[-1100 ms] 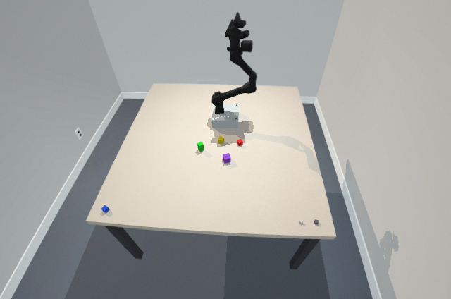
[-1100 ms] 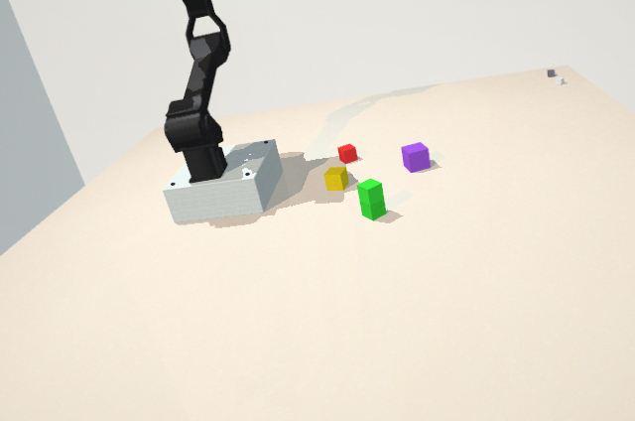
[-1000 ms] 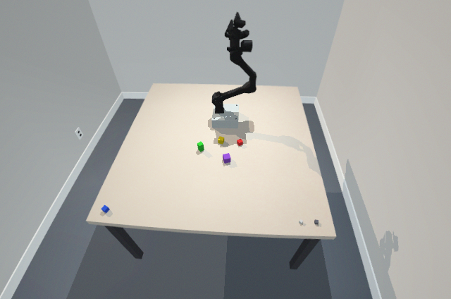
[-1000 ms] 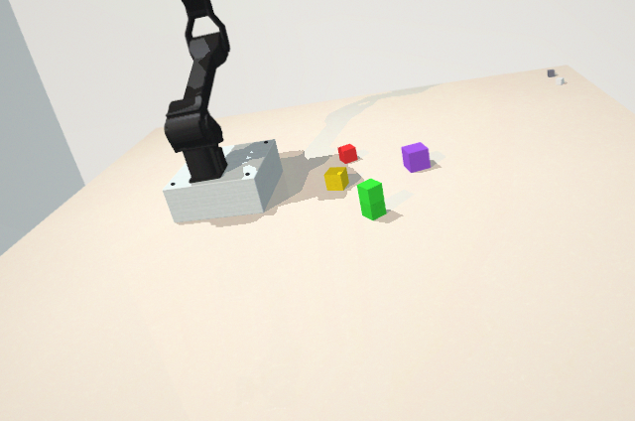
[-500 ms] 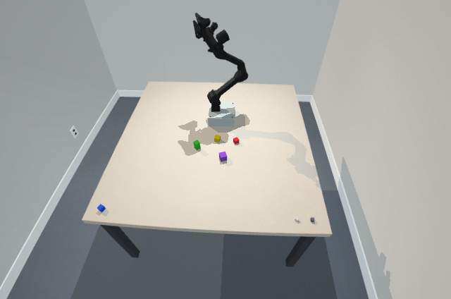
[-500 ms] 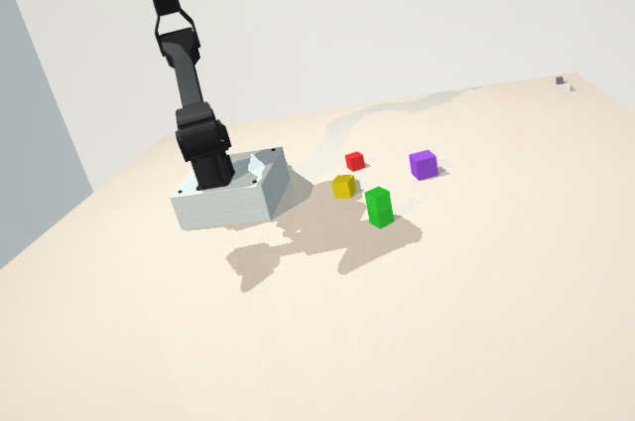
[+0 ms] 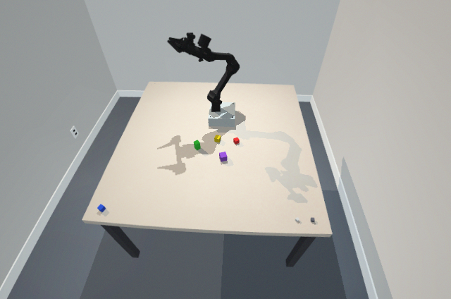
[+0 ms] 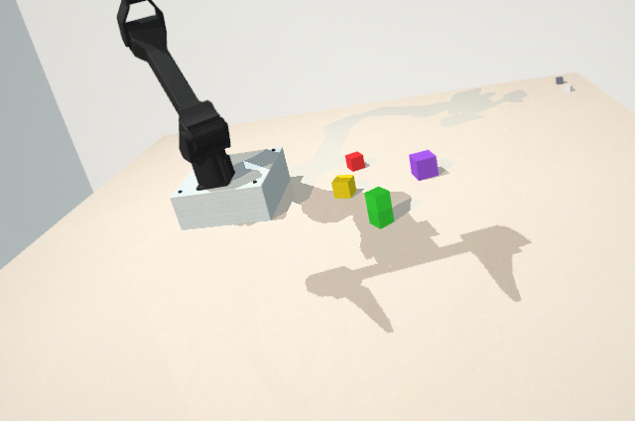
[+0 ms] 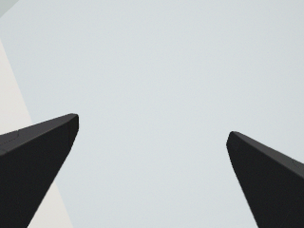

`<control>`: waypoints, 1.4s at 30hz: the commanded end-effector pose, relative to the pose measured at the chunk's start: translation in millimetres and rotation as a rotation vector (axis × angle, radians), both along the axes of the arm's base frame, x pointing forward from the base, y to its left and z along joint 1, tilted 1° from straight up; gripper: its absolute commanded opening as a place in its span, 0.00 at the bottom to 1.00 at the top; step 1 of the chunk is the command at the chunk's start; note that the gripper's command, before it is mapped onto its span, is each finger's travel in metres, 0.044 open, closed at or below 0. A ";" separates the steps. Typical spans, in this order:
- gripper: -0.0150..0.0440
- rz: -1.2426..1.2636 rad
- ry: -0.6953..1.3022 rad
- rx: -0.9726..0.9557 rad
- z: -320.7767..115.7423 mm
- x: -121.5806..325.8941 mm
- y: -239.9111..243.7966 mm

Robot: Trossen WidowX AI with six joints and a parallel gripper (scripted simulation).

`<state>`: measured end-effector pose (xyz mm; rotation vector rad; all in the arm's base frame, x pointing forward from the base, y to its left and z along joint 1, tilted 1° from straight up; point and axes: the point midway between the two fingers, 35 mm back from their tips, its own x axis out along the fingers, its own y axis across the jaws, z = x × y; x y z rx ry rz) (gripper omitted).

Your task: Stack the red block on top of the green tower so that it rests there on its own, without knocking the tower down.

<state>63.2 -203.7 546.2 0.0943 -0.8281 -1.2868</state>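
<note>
Currently listed: red block (image 8: 354, 160), resting on surface (image 8: 154, 345), untouched, just beside yellow block (image 8: 343, 186). Green tower (image 8: 379, 208), upright, near the yellow block, apart from the red. Purple block (image 8: 424, 164) near, off to one side. Blue block (image 7: 101, 208) and two small grey pieces at far corners, well apart. Gripper (image 7: 174, 42) raised high above the base (image 8: 230, 193), spread nearly full, holding nothing; wrist view showing only wall between fingers. Risk, as judged: crowded cluster, so a wide descent might nudge the yellow block or clip the tower. Pale surface on dark legs; grey walls, white skirting, dark floor.
</note>
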 end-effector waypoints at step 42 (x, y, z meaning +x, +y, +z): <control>1.00 1.283 1.816 0.574 -414.3 294.6 257.1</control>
